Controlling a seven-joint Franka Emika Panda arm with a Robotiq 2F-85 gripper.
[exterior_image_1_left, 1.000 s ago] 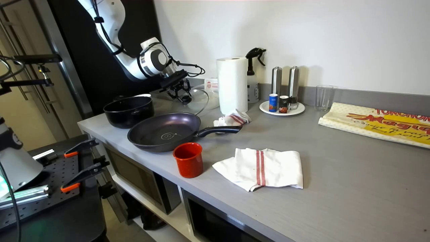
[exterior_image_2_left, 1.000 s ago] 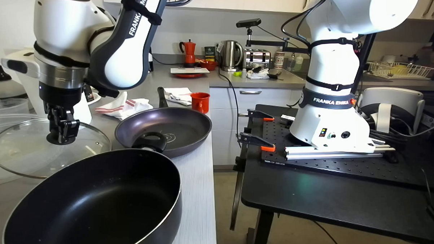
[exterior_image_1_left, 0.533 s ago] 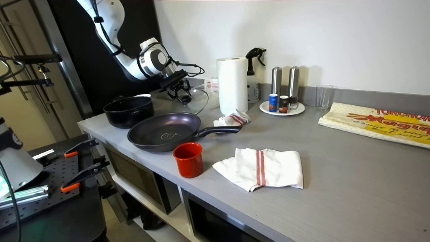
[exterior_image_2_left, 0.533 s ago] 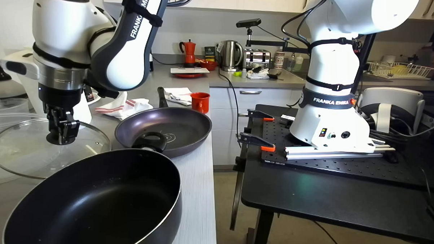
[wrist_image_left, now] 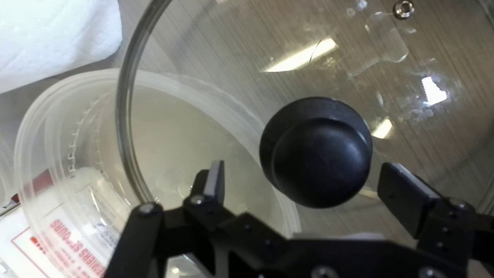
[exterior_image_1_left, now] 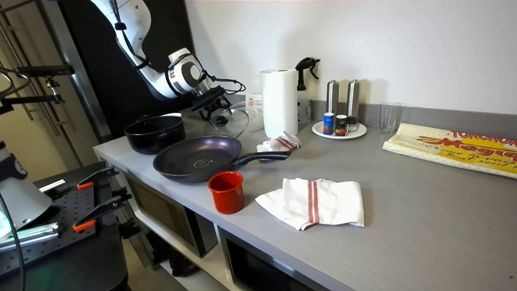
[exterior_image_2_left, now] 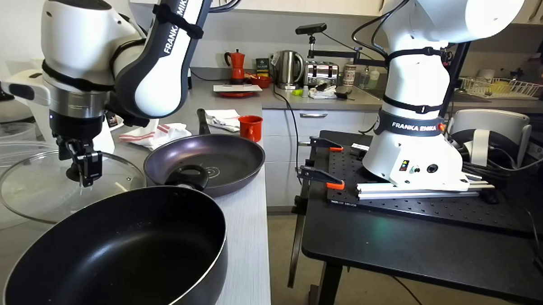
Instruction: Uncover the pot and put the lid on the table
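Lid [exterior_image_2_left: 60, 192]: glass, likely stiff, slick, fragile
Knob [wrist_image_left: 320, 158]: probably the best hold
Claw [wrist_image_left: 304, 166]: spread apart, gripping nothing

The base [exterior_image_2_left: 411, 154] stands off the front edge of the worktop [exterior_image_1_left: 404, 226], and the arm [exterior_image_1_left: 137, 24] reaches in across that edge, its upper part running out of the top of both exterior views. The forearm [exterior_image_2_left: 161, 86] slants down toward the wrist [exterior_image_2_left: 78, 103]. Below it the gripper [wrist_image_left: 304, 173] hangs near one short edge, closer to the back edge than the front. In the wrist view its fingers [wrist_image_left: 409, 199] stand wide apart, their inner faces turned toward each other
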